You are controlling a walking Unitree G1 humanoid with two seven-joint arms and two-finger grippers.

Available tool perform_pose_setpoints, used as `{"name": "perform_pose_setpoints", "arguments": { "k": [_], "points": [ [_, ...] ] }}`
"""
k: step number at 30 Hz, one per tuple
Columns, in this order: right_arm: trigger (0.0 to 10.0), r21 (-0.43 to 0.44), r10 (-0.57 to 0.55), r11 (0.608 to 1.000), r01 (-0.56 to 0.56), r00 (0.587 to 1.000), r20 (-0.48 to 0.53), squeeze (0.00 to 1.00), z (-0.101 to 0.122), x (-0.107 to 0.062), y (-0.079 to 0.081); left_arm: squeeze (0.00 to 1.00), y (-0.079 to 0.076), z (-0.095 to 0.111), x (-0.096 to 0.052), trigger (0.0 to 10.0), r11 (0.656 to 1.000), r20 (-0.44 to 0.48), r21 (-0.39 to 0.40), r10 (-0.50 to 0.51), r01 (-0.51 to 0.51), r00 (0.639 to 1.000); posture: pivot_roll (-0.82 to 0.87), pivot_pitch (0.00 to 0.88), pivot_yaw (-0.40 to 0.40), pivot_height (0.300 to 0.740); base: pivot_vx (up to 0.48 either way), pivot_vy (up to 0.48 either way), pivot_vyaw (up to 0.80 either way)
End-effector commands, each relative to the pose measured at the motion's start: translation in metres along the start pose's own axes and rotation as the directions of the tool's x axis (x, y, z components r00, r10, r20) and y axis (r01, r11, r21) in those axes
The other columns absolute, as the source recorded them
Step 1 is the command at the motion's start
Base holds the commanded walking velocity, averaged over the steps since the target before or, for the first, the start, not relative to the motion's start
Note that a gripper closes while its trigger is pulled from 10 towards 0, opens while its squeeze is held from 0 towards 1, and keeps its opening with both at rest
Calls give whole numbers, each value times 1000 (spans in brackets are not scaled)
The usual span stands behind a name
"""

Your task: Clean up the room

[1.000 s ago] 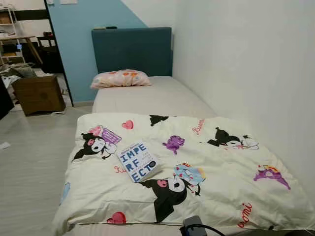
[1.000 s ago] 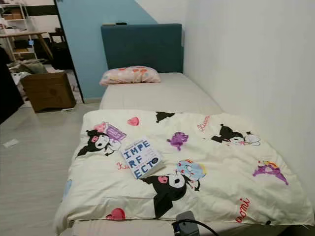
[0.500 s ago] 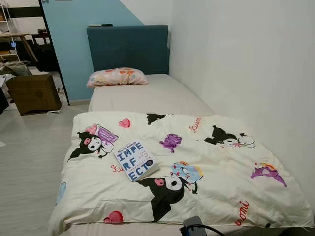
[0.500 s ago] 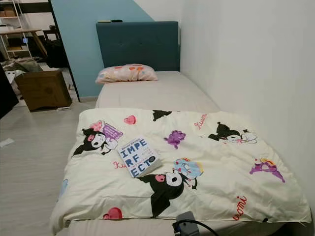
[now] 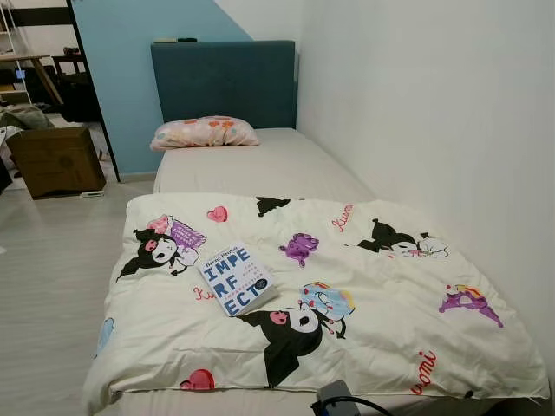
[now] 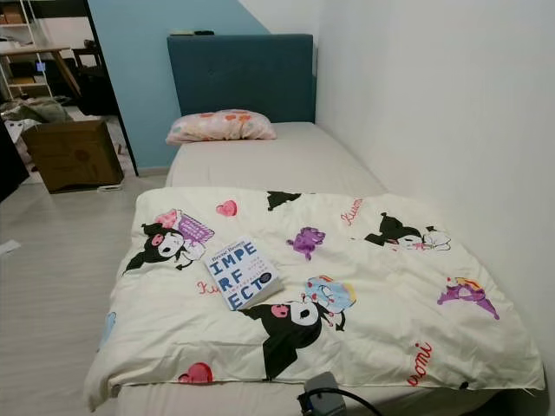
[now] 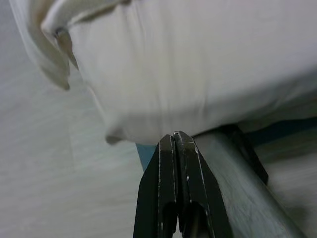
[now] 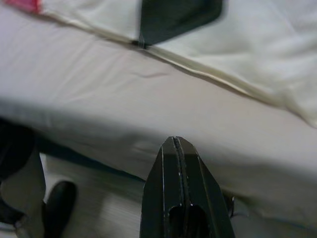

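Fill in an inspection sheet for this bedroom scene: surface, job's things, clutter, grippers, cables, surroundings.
Surface: bed, bare mattress at the head end.
Job's things: book lying flat on the cartoon-print duvet; pillow by the headboard.
Clutter: cardboard box on the floor.
Grippers: left gripper shut, low beside the bed's corner; right gripper shut, by the bed's foot.
Cables: black cable at the robot's front.
Surroundings: white wall alongside the bed.
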State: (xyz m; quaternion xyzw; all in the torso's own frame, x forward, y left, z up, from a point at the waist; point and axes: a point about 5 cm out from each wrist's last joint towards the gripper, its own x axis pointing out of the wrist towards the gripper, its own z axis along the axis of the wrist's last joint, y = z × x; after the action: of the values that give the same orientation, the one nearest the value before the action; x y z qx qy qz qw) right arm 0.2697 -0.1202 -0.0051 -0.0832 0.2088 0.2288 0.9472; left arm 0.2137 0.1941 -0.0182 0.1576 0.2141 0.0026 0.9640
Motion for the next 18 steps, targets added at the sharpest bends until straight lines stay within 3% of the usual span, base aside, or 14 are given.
{"name": "perform_pose_setpoints", "arguments": {
  "k": [1, 2, 3, 4, 5, 7, 9, 10, 11, 13, 18],
  "points": [
    [10000, -74, 56, 996, -54, 998, 21, 0, 7, 3, 6, 0, 6, 5, 1, 10000, 997, 37, 80, -23, 20, 999, 7, 207, -53, 568, 0, 0, 0],
    [10000, -74, 56, 996, -54, 998, 21, 0, 7, 3, 6, 0, 6, 5, 1, 10000, 997, 37, 80, -23, 20, 999, 7, 207, -53, 568, 0, 0, 0],
    [10000, -154, 117, 982, -112, 993, 30, 0, 16, 7, 9, 898, 11, 14, 7, 10000, 982, 74, 185, -59, 44, 996, 7, 217, -59, 568, 0, 0, 0],
    [10000, -247, 179, 955, -165, 983, 35, 1000, 30, 15, 13, 1000, 23, 25, 15, 10000, 948, 106, 316, -80, 43, 991, 10, 241, -69, 568, 0, 0, 0],
    [10000, -247, 179, 955, -165, 983, 35, 1000, 30, 15, 13, 1000, 23, 25, 15, 10000, 948, 106, 316, -80, 43, 991, 10, 241, -69, 568, 0, 0, 0],
    [10000, -345, 231, 916, -203, 972, 40, 1000, 48, 24, 15, 1000, 43, 40, 24, 10000, 881, 142, 473, -97, 18, 985, 14, 258, -75, 568, 0, 0, 0],
    [10000, -345, 231, 916, -203, 972, 40, 1000, 48, 24, 15, 1000, 43, 40, 24, 10000, 881, 142, 473, -97, 18, 985, 14, 258, -75, 568, 0, 0, 0],
    [10000, -381, 243, 901, -208, 969, 45, 1000, 57, 28, 16, 1000, 52, 47, 27, 10000, 852, 155, 524, -93, -2, 983, 14, 270, -77, 568, 0, 0, 0],
    [10000, -381, 243, 901, -208, 969, 45, 1000, 57, 28, 16, 1000, 52, 47, 27, 10000, 852, 155, 524, -93, -2, 983, 14, 270, -77, 568, 0, 0, 0],
    [10000, -446, 257, 869, -212, 965, 42, 1000, 69, 32, 15, 1000, 65, 56, 32, 10000, 809, 172, 587, -79, -38, 982, 13, 288, -80, 568, 0, 0, 0],
    [10000, -523, 270, 824, -218, 963, 24, 1000, 78, 36, 15, 1000, 71, 62, 36, 10000, 780, 175, 624, -81, -46, 981, 11, 317, -80, 568, 0, 0, 0]
  ]
}}
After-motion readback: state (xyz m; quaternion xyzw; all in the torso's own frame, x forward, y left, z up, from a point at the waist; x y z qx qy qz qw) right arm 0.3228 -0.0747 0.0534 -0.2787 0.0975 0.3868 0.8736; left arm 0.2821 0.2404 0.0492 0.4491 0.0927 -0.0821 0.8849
